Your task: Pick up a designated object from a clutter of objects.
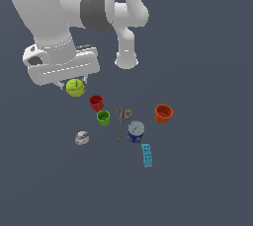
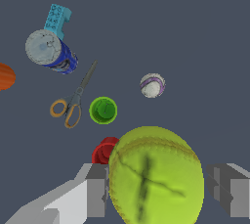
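Note:
The designated object, a yellow-green ball [image 1: 75, 87] with a thin dark seam, hangs right under the white hand at the exterior view's left. My gripper [image 1: 75, 83] is shut on it. In the wrist view the ball [image 2: 155, 179] looks large and close between the two grey fingers [image 2: 95, 191], well above the floor. The clutter of objects lies below it: a red cup [image 1: 96, 102] nearest, partly hidden behind the ball in the wrist view, then a green cup [image 1: 103, 117] and a white-and-purple ball [image 1: 82, 137].
Orange-handled scissors [image 1: 121, 121], a blue can [image 1: 136, 132], a cyan block [image 1: 147, 155] and an orange cup [image 1: 163, 113] lie toward the exterior view's right. The arm's base [image 1: 126, 59] stands behind them on the dark grey floor.

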### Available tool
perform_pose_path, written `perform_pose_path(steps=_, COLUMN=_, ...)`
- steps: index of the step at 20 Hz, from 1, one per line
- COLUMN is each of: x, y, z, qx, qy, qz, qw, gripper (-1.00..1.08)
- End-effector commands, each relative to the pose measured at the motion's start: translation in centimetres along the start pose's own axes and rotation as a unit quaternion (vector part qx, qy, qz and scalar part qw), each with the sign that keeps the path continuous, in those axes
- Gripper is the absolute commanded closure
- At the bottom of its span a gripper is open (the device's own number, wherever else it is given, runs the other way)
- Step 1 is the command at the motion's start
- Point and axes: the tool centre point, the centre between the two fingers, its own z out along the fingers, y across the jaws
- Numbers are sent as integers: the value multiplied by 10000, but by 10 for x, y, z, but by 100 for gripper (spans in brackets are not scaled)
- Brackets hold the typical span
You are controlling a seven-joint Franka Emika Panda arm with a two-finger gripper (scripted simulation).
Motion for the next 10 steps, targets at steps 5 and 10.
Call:
perform_pose_path(steps=5, x=-30, y=4, z=-64, qx=12, qy=-26, qz=7, qw=10000, gripper=108)
perform_pose_path(steps=10, x=-46, y=7, z=-102, qx=19, qy=-45, qz=11, qw=10000, gripper=108)
